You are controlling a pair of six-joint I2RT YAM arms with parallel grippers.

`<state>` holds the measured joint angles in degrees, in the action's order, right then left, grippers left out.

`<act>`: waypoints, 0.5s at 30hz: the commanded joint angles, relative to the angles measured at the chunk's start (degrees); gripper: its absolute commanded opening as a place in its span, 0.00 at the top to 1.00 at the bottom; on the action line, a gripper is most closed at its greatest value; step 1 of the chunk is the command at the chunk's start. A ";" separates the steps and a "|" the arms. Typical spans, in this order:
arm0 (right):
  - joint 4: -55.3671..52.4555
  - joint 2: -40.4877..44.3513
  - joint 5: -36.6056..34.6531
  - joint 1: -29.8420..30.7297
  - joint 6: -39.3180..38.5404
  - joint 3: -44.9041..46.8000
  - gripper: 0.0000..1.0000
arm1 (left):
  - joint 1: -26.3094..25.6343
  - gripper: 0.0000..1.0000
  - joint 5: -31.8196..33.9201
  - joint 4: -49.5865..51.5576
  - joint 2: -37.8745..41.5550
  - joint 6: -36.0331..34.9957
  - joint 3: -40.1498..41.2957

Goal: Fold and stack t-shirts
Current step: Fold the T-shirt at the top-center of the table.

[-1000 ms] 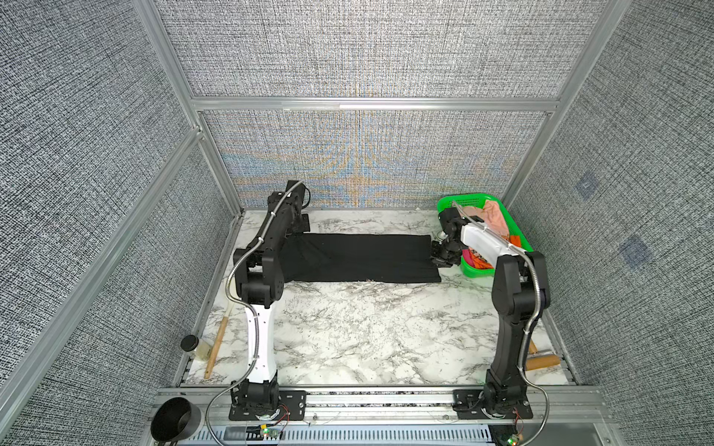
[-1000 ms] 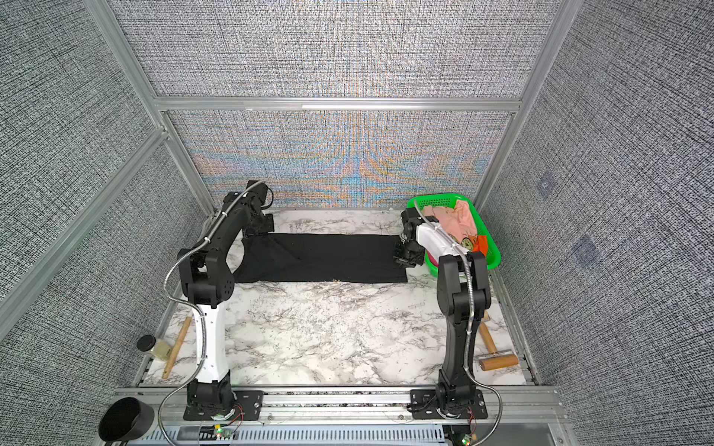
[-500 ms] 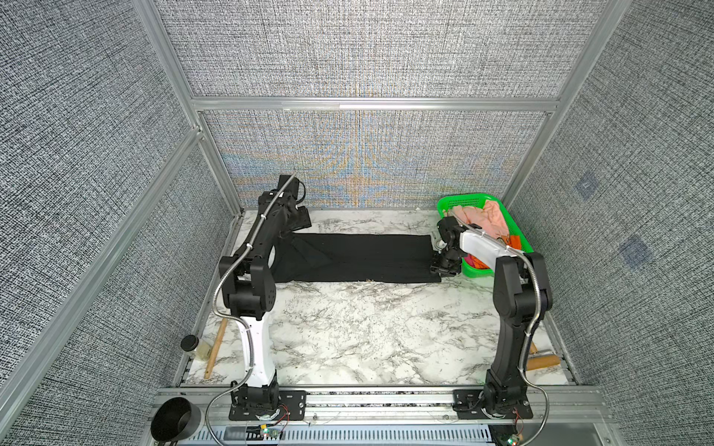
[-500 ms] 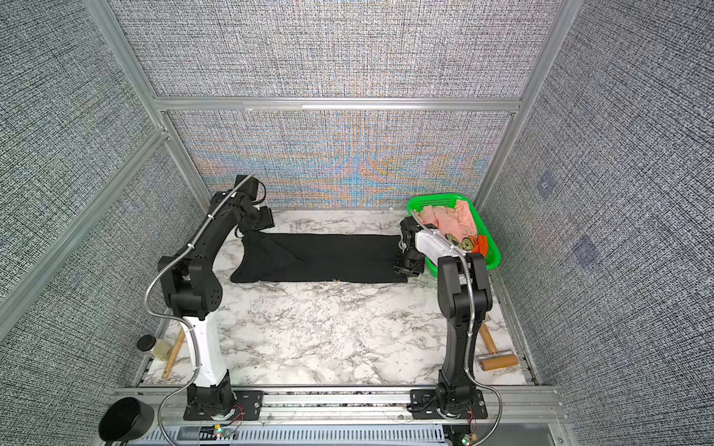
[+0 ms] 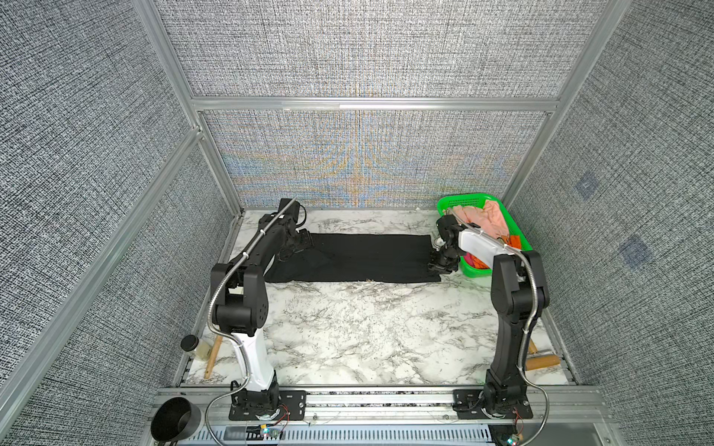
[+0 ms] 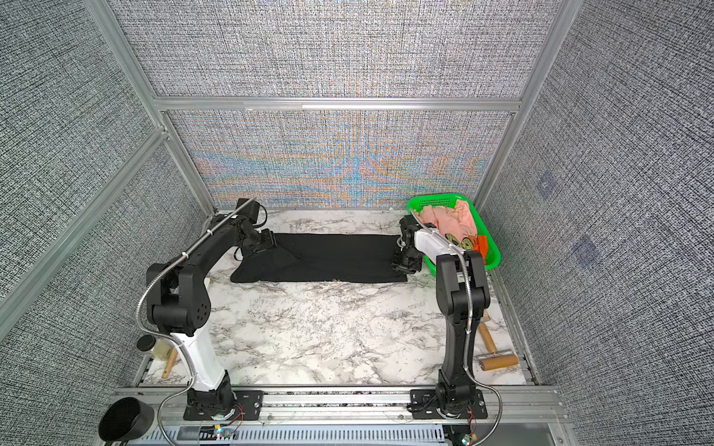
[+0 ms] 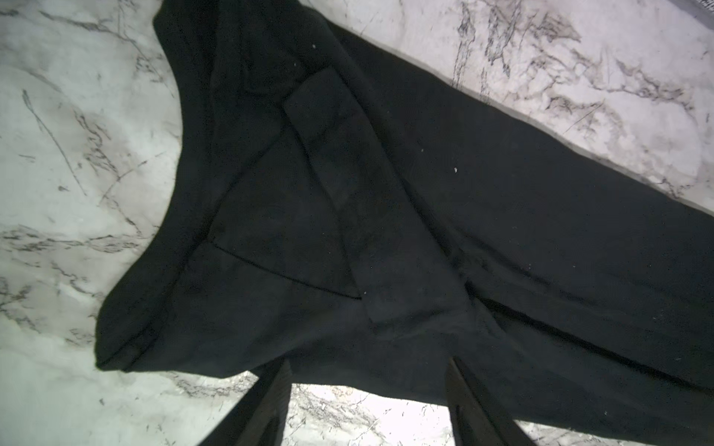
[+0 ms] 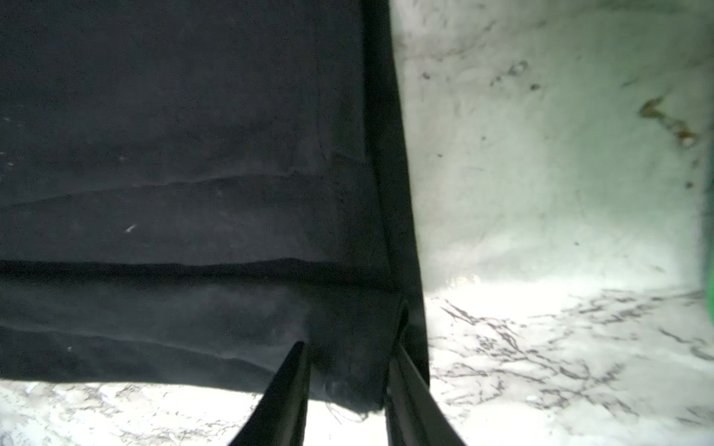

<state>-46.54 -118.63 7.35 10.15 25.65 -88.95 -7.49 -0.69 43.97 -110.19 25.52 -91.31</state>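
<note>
White marble-patterned tabletop, grey veining, lint specks toward the middle. Across the far side lies a black t-shirt, folded to a long flat strip running left to right, left end rumpled. Far right corner: green basket, just beside the strip's right end. Near left edge: small jar, black lid, upright; wooden stick just beside it. Near right edge: wooden roller, partly hidden.

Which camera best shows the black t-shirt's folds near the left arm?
Left wrist view: the black t-shirt fills it, layered flaps and seams clear. Both top views show it whole, folds faint; right wrist view shows only the opposite corner.
</note>
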 commanded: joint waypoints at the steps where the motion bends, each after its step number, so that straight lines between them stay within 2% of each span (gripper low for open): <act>1: -1.34 -0.29 1.00 -0.25 0.90 -0.86 0.63 | -0.05 0.33 -0.71 -2.22 0.50 0.59 0.60; 15: 0.23 -2.27 5.76 -1.80 7.39 -4.57 0.65 | -0.03 0.33 0.15 -1.35 -0.81 0.94 1.53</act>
<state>-47.13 -120.51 11.14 8.56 31.31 -93.14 -7.53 -0.84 43.20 -110.85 25.98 -89.91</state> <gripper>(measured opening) 0.353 0.665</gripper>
